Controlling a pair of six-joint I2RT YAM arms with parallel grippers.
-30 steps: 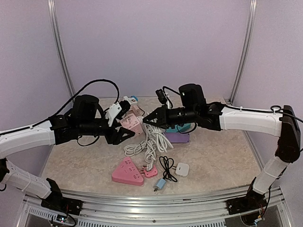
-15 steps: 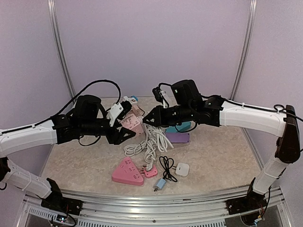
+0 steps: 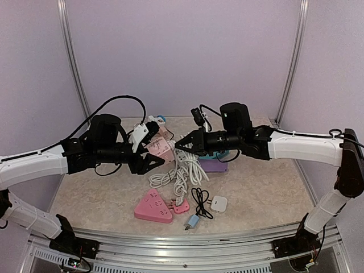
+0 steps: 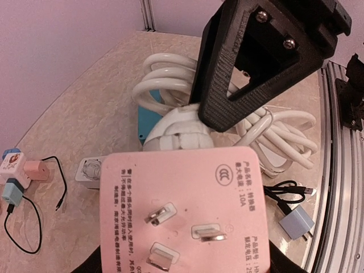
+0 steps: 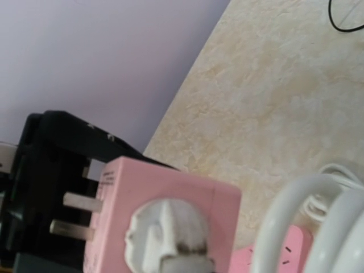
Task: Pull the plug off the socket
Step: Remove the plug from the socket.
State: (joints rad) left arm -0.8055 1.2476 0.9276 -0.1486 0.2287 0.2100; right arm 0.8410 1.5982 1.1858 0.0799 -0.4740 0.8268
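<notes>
Well, both arms meet above the middle of the tabletop (image 3: 267, 187), and the pull looks about to begin. The left claw (image 3: 151, 147) reaches in from the left of the overhead view and holds the pink socket (image 3: 159, 149) up off the surface. It grips the block by its sides, and the three metal prongs face its own wrist camera. The right claw (image 3: 183, 142) comes in from the right of the frame and its fingers are pinched narrow. They appear to close on the white plug (image 5: 165, 239), which sits in the socket's far face. In the right wrist view the plug sits flush in the pink block, with no gap to be seen, so it is not yet out. From the plug, the white cable (image 3: 183, 173) hangs down into a loose coil near the centre of the tabletop. A flat pink power strip (image 3: 152, 207) and a small white charger (image 3: 219, 203) lie toward the lower middle of the frame, well clear of the work.

I'd judge the step in hand as the bracing: both grips look set, one on each half. The next move calls for the left arm to hold the socket steady while the right draws straight back along the plug's pins. Any sideways twist could bind the pins. The narrow pinch may also slip off the smooth white body, so the pull wants to be firm and in line.
</notes>
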